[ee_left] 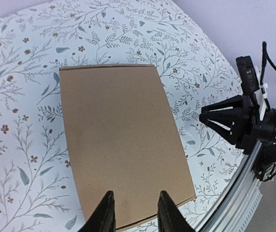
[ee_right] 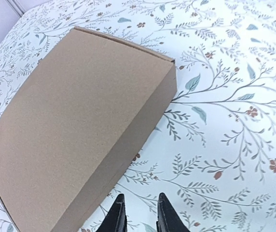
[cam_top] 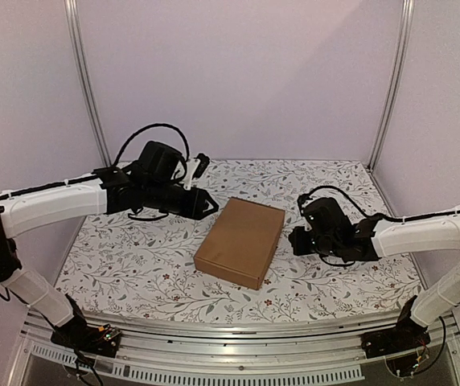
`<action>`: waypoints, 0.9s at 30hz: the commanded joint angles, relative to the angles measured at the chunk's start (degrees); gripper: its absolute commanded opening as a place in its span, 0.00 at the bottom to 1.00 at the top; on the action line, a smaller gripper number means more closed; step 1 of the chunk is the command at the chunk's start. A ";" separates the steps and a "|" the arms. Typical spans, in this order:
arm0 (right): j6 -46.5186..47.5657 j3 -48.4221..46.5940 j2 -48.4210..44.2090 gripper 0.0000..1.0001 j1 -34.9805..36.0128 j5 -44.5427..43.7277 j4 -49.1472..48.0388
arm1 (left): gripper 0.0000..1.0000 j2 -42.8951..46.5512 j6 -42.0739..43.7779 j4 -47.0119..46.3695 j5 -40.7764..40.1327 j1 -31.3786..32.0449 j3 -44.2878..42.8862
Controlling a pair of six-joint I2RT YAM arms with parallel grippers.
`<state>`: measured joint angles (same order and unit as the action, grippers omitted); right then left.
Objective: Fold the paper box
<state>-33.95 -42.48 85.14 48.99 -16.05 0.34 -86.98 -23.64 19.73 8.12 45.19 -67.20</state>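
Observation:
The paper box (cam_top: 240,241) is a closed, shallow brown cardboard box lying flat on the floral cloth. My left gripper (cam_top: 211,205) hovers at its far left corner. In the left wrist view its fingers (ee_left: 104,215) stand apart over the box's near edge (ee_left: 123,140), with nothing between them. My right gripper (cam_top: 296,240) is just right of the box. In the right wrist view its fingers (ee_right: 117,216) are a little apart over bare cloth, beside the box's side wall (ee_right: 75,130), and empty. It also shows in the left wrist view (ee_left: 210,118).
The floral tablecloth (cam_top: 133,257) covers the table. Plain walls with metal corner posts (cam_top: 85,80) enclose it on three sides. A metal rail (cam_top: 238,338) runs along the near edge by the arm bases.

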 commanded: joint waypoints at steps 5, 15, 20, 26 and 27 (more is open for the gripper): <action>10.97 -5.05 -9.88 0.41 -0.24 -9.61 13.73 | 0.55 6.28 2.77 4.63 -6.54 -0.58 0.92; 21.97 -14.67 -18.69 0.99 -0.23 -17.71 26.14 | 1.00 12.87 6.16 16.25 -15.28 -0.71 -6.07; 19.70 -19.40 -22.72 0.99 -0.30 -23.75 32.28 | 0.99 16.65 9.33 22.47 -18.08 -1.98 -10.55; 20.25 -25.17 -26.93 0.99 -3.59 -29.24 40.94 | 1.00 19.31 11.89 27.76 -16.25 -9.95 -14.24; 19.57 -26.05 -27.52 0.99 -6.52 -26.62 42.59 | 1.00 19.84 11.99 27.73 -15.46 -12.18 -14.01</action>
<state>-13.82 -64.69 59.92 48.27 -40.40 34.17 -68.55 -14.31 42.06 -8.05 38.98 -80.58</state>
